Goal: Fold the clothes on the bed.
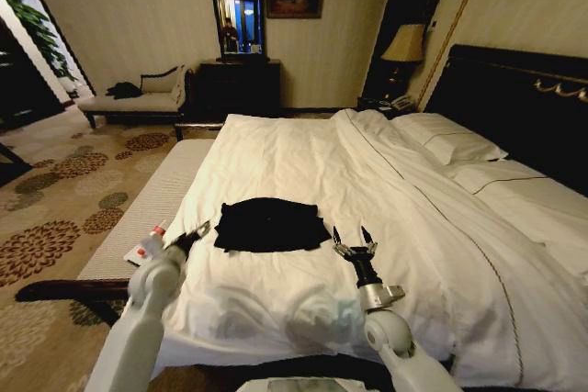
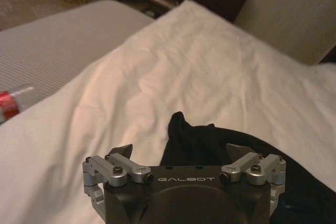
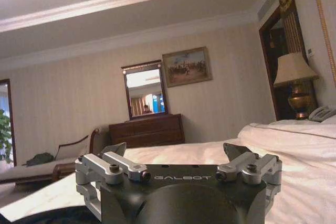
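Black T-shirt (image 1: 269, 224) folded on bed (image 1: 303, 162); left gripper (image 1: 196, 234), right gripper (image 1: 354, 241) spread, marked GALBOT.

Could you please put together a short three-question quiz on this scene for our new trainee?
1. True or false: the left claw is clamped on the T-shirt.
2. On which side of the T-shirt is the right claw? A) the headboard side B) the bench side C) resting on top of it
3. Fill in: the T-shirt lies on the white ____ of the bed.

Key
1. False: both claws are open and hold nothing; the left one sits at the shirt's edge toward the bench.
2. A, toward the headboard, just clear of the shirt.
3. Duvet.
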You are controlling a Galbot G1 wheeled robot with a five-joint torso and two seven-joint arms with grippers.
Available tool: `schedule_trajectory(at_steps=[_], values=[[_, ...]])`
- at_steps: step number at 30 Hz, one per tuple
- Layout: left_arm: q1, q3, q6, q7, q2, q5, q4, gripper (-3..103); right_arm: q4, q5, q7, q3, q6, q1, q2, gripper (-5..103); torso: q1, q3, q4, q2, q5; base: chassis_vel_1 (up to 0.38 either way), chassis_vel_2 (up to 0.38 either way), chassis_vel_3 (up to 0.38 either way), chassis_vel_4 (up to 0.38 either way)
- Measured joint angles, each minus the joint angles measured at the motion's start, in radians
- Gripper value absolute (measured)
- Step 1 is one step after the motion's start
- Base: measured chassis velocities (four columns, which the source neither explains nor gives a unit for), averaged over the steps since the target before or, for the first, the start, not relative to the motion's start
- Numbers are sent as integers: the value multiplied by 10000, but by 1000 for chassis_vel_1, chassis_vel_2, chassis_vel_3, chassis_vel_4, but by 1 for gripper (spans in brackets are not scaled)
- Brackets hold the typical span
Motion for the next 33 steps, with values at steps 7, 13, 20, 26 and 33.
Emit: schedule_trajectory(at_steps=[7, 13, 20, 26, 33], values=[[-2627, 1227, 676, -1245, -463, -498, 2408, 100, -415, -24, 0, -85, 0, 397, 53, 100, 0, 0, 0, 0, -1, 0, 0, 0, 0], [-4120, 1795, 668, -1882, -1117, -898, 4091, 100, -475, -90, 0, -44, 4, 431, 201, 100, 0, -1, -3, 0, 2, 0, 0, 0, 0], [-4257, 1792, 625, -2222, -1237, -1006, 4690, 100, -461, -143, -2, 22, 13, 438, 102, 100, -2, -2, 2, 1, -1, 0, 0, 0, 0], [-4026, 1575, 607, -2251, -1187, -1097, 4745, 100, -516, -221, -7, -33, 34, 471, 107, 100, -3, -2, 2, 1, -1, 0, 0, 0, 0], [-3937, 1368, 588, -2013, -1095, -1152, 4672, 75, -540, -367, -22, -103, 58, 498, 174, 100, -3, -2, 0, 1, -1, 0, 0, 0, 0]])
